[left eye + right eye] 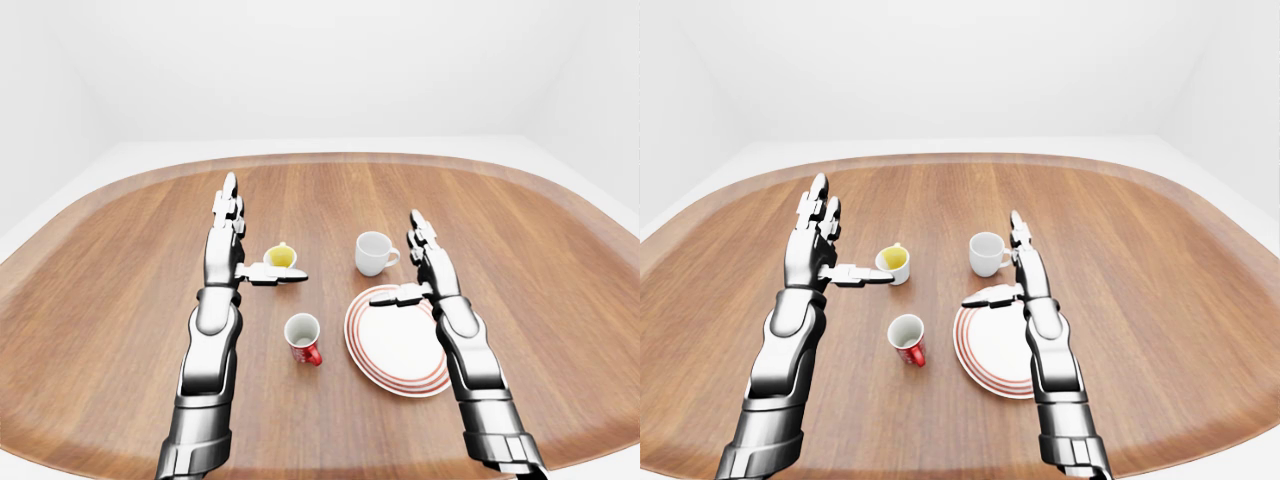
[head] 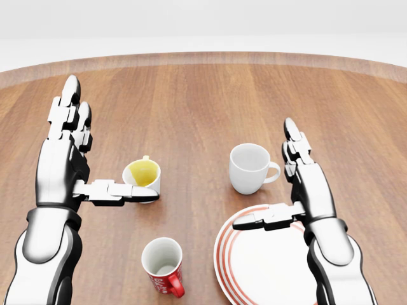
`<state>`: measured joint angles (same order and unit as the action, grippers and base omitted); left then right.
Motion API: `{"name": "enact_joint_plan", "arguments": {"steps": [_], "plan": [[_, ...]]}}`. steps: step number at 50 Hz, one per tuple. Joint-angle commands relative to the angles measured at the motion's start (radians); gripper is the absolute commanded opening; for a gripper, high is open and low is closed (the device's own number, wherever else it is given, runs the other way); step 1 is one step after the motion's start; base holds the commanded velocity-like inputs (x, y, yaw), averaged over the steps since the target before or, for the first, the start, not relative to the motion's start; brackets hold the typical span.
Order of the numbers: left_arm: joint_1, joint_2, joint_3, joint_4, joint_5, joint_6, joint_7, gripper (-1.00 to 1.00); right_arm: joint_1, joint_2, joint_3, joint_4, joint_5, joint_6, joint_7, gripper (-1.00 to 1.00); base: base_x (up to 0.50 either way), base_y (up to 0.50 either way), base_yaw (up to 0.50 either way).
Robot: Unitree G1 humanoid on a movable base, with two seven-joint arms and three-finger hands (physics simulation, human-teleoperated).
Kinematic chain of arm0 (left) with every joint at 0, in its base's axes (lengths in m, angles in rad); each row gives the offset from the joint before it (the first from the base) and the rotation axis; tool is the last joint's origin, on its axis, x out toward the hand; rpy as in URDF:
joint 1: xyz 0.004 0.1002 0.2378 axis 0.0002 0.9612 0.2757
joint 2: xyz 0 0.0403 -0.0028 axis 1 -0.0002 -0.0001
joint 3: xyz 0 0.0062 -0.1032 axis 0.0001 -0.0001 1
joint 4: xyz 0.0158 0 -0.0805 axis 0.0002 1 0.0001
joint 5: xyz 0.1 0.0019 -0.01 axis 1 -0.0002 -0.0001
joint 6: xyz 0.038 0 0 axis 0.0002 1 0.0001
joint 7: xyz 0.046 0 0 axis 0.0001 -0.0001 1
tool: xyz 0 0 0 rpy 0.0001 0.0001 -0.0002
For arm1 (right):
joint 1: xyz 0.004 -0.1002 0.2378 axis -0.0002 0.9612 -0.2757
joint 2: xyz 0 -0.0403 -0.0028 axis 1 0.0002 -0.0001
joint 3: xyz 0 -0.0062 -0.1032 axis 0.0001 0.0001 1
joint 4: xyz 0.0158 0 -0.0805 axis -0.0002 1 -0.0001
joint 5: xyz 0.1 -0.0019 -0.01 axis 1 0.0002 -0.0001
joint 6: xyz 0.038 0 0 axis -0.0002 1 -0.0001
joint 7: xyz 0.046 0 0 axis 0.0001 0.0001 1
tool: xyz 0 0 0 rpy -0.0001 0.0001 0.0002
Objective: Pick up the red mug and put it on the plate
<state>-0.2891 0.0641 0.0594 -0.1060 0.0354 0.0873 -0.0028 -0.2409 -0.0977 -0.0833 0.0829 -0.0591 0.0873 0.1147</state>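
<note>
A broad wooden table (image 1: 110, 300) with rounded corners and a slightly raised rim fills most of the eye views, its planked grain running away from the robot toward the top of the picture. Around it the room is plain: a pale floor shows beyond the table's far edge, and bare white walls close in at the left, right and top of the left-eye view. The red mug (image 2: 163, 266) stands upright on the wood near the bottom of the head view, its white inside showing and its handle turned toward the lower right; it is just left of the plate (image 2: 254, 260) and apart from it. The plate is white with red rings at its rim and lies flat, running off the bottom edge of the head view. Above it stands a white mug (image 2: 249, 167) with its handle to the right, and to the left of that a small white cup with a yellow inside (image 2: 142, 176). The left hand (image 2: 67, 155) is spread open, fingers pointing up the view and thumb stretched sideways across the yellow cup's near side; whether it touches is hard to tell. The right hand (image 2: 305, 184) is likewise open and grips nothing, its thumb reaching over the plate's upper rim.
</note>
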Motion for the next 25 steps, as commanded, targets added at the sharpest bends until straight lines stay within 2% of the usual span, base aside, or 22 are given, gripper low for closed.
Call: {"name": "enact_joint_plan", "arguments": {"steps": [1, 25], "plan": [[0.004, -0.001, 0.000, 0.000, 0.001, 0.000, -0.001, 1.00, -0.031, -0.007, 0.006, 0.046, -0.013, 0.000, 0.024, 1.00, 0.00, 0.00, 0.00], [0.002, -0.001, -0.001, -0.017, 0.006, 0.000, -0.002, 1.00, -0.212, -0.018, 0.053, 0.222, -0.160, 0.000, 0.130, 1.00, 0.00, 0.00, 0.00]]}}
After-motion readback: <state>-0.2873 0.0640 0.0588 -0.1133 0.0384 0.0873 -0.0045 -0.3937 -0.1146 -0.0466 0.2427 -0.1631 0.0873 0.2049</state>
